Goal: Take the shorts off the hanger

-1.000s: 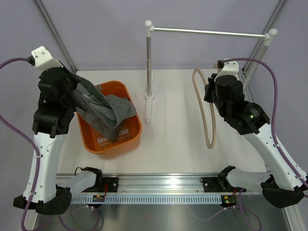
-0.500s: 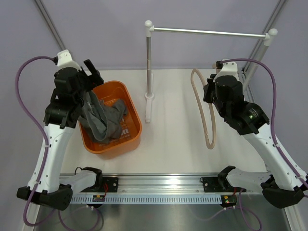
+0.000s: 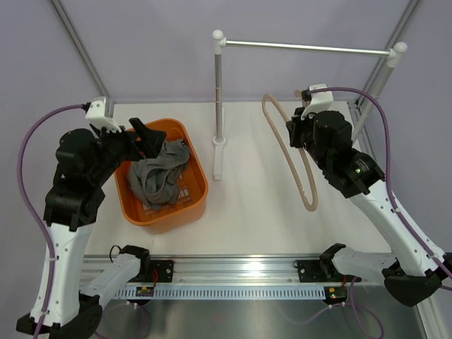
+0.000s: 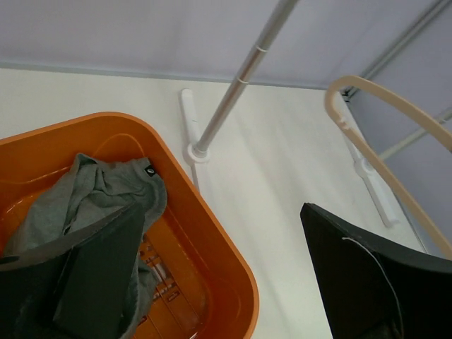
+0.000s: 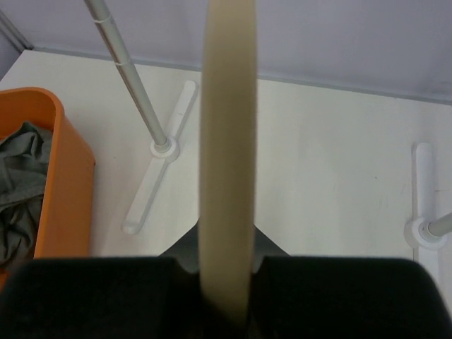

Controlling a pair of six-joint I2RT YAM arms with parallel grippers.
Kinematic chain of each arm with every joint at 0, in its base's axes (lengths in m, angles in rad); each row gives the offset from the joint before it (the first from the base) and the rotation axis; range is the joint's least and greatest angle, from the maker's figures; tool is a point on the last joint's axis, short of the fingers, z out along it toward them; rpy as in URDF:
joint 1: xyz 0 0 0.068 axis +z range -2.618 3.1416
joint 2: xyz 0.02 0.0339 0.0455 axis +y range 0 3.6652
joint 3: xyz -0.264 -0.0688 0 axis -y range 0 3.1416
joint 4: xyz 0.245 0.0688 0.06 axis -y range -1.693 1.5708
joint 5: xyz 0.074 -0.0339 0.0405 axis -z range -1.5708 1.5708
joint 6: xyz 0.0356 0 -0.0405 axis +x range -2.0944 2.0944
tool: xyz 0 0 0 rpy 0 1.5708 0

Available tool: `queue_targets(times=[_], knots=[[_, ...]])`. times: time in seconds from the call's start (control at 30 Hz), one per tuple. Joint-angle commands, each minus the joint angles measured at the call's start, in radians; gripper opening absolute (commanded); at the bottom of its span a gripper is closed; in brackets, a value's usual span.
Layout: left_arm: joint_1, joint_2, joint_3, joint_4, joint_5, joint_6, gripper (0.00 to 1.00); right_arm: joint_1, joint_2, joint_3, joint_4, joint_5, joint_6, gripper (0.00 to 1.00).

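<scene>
Shorts (image 3: 159, 180) lie in the orange basket (image 3: 166, 217) — seemingly soft, pinchable at any fold; left fingers (image 4: 92, 275) spread empty, right fingers (image 5: 268, 263) clamp the hanger (image 5: 226, 141).

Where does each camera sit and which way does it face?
Top external: above and behind the bases, looking down on the table; both arms show.
Left wrist: on the left gripper, facing down into the orange basket at the shorts; its open fingers show.
Right wrist: on the right gripper, facing along the clamped hanger; its fingers show.
Shared: all see the orange basket and shorts.
</scene>
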Motion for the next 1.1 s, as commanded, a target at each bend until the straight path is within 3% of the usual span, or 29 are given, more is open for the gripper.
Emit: queue_targets(times=[0.0,0.47,1.07], knots=[[-0.002,-0.07,-0.024,-0.034,0.121,0.04,0.97,-0.045,0.03,0.012,0.151,-0.085,-0.071,0.0],[-0.011,-0.295,-0.291,-0.002,0.101,0.077,0.99,-0.186,0.291,0.303,0.187,-0.309,-0.155,0.0],[-0.011,-0.38,-0.385,0.032,0.026,0.093,0.99,-0.206,0.647,0.677,0.204,-0.229,-0.163,0.0]])
